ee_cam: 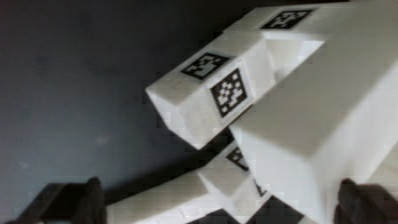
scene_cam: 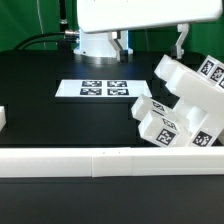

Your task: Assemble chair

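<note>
A: Fingers?
B: Gripper fingers spread apart, one either side of the chair; contact unclear.
A: Chair location?
B: Chair at the table edge on the exterior view's right, tilted, against the border rail. Marker board lies flat mid-table, apart.

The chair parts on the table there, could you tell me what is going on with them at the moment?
The arm is working on the chair, a cluster of white tagged pieces joined at the exterior view's right, tilted against the low white rail. The gripper hangs just above the cluster; in the wrist view its fingers stand apart on either side of a white piece, not visibly clamping it. The marker board lies flat on the black table. Another small white piece sits at the far left edge.
</note>
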Motion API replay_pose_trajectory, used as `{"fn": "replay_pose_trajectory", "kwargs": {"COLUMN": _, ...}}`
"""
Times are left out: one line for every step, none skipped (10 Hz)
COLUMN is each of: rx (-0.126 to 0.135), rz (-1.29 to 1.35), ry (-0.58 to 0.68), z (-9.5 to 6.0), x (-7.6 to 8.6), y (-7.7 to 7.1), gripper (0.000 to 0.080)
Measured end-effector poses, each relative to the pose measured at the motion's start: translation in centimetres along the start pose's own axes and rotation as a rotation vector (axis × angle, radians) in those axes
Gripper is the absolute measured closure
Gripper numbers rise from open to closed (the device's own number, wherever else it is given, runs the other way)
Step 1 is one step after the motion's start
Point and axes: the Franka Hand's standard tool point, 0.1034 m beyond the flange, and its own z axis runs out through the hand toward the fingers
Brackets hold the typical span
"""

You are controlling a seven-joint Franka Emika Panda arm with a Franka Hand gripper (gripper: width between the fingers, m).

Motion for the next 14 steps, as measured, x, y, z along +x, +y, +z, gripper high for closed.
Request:
{"fn": "replay_pose_trajectory", "kwargs": {"rx": -0.007, "rz": -0.001, "ry": -0.001, "z": 0.2, "x": 0.3, "y": 0.9, "gripper": 0.0150}}
{"fn": "replay_pose_trajectory", "kwargs": {"rx": -0.015, "rz": -0.004, "ry": -0.003, "z": 0.5, "x": 0.5, "y": 1.9, "gripper": 0.0150}}
{"fn": "replay_pose_trajectory", "kwargs": {"rx": -0.024, "rz": -0.006, "ry": -0.007, "z": 0.9, "x": 0.7, "y": 3.0, "gripper": 0.0150}}
{"fn": "replay_pose_trajectory", "kwargs": {"rx": -0.031, "rz": -0.008, "ry": -0.009, "z": 1.1, "x": 1.0, "y": 4.0, "gripper": 0.0150}}
{"fn": "replay_pose_trajectory", "kwargs": {"rx": -0.038, "rz": -0.006, "ry": -0.012, "z": 1.4, "x": 1.0, "y": 4.7, "gripper": 0.0150}}
{"fn": "replay_pose_trajectory", "kwargs": {"rx": -0.041, "rz": -0.003, "ry": -0.013, "z": 1.6, "x": 1.0, "y": 5.0, "gripper": 0.0150}}
{"fn": "replay_pose_trajectory", "kwargs": {"rx": -0.040, "rz": -0.003, "ry": -0.012, "z": 1.5, "x": 1.1, "y": 5.1, "gripper": 0.0150}}
{"fn": "replay_pose_trajectory", "kwargs": {"rx": -0.038, "rz": -0.003, "ry": -0.012, "z": 1.4, "x": 1.1, "y": 5.0, "gripper": 0.0150}}
{"fn": "replay_pose_trajectory", "kwargs": {"rx": -0.036, "rz": -0.002, "ry": -0.008, "z": 1.2, "x": 1.3, "y": 4.9, "gripper": 0.0150}}
{"fn": "replay_pose_trajectory", "kwargs": {"rx": -0.034, "rz": -0.001, "ry": -0.006, "z": 1.0, "x": 1.4, "y": 4.9, "gripper": 0.0150}}
{"fn": "replay_pose_trajectory", "kwargs": {"rx": -0.022, "rz": 0.003, "ry": -0.018, "z": 0.3, "x": 1.4, "y": 4.4, "gripper": 0.0150}}
{"fn": "replay_pose_trajectory", "kwargs": {"rx": -0.002, "rz": 0.011, "ry": -0.027, "z": -1.0, "x": 1.5, "y": 3.3, "gripper": 0.0150}}
{"fn": "replay_pose_trajectory", "kwargs": {"rx": 0.016, "rz": 0.015, "ry": -0.046, "z": -2.2, "x": 1.5, "y": 1.9, "gripper": 0.0150}}
{"fn": "replay_pose_trajectory", "kwargs": {"rx": 0.029, "rz": 0.015, "ry": -0.063, "z": -2.9, "x": 2.0, "y": 1.1, "gripper": 0.0150}}
